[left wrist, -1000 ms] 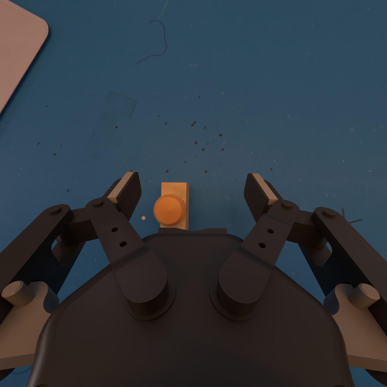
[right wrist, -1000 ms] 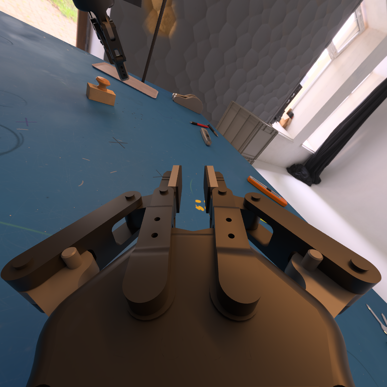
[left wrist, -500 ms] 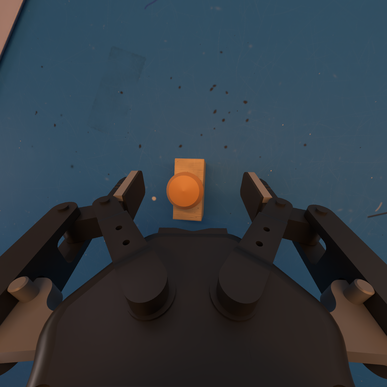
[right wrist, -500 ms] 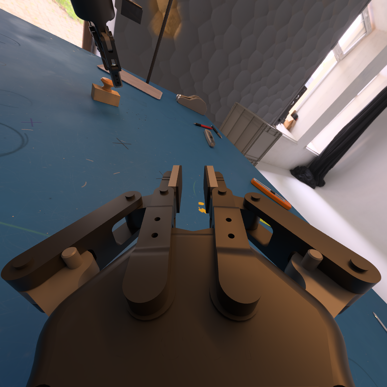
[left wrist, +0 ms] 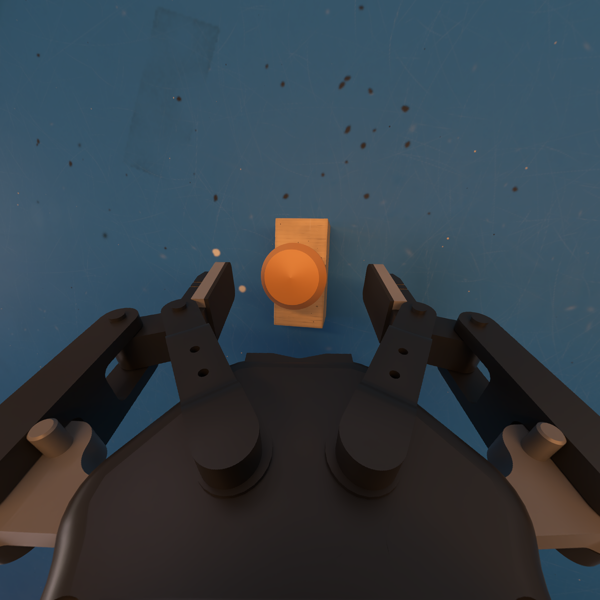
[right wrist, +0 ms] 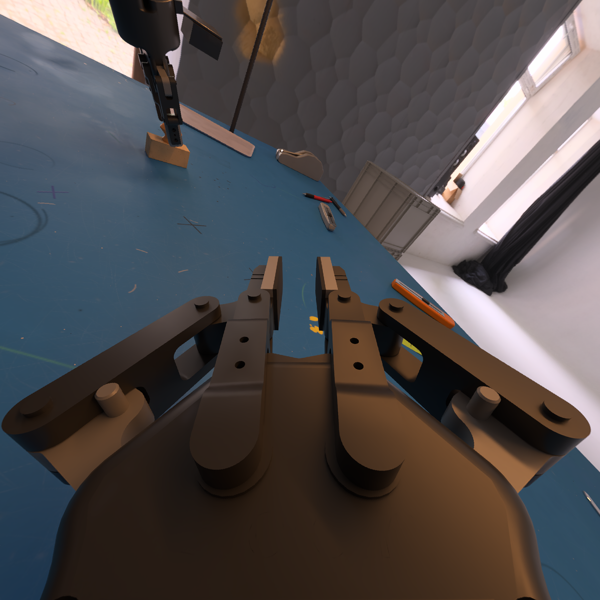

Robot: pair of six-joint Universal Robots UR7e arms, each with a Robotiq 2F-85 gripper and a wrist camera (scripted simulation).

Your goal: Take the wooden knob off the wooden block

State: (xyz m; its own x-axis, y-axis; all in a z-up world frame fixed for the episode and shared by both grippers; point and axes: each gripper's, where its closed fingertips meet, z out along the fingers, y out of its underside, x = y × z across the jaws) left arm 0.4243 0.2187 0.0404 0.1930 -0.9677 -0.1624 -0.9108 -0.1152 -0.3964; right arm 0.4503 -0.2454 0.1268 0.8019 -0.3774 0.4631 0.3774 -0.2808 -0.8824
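Left hand [left wrist: 298, 292] wide apart, straddling wooden knob [left wrist: 293, 276], bare gaps on both sides, no contact. Knob sits on wooden block [left wrist: 302, 232], far left on blue desk [left wrist: 454, 130], bare desk around it. Right hand [right wrist: 299, 276] narrow, empty, near desk's right edge beside orange utility knife [right wrist: 422, 306].

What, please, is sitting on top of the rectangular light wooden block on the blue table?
A round orange wooden knob sits on the rectangular light wooden block, which rests on the blue table. The knob's cap covers its stem and the block's middle, so their joint cannot be seen.
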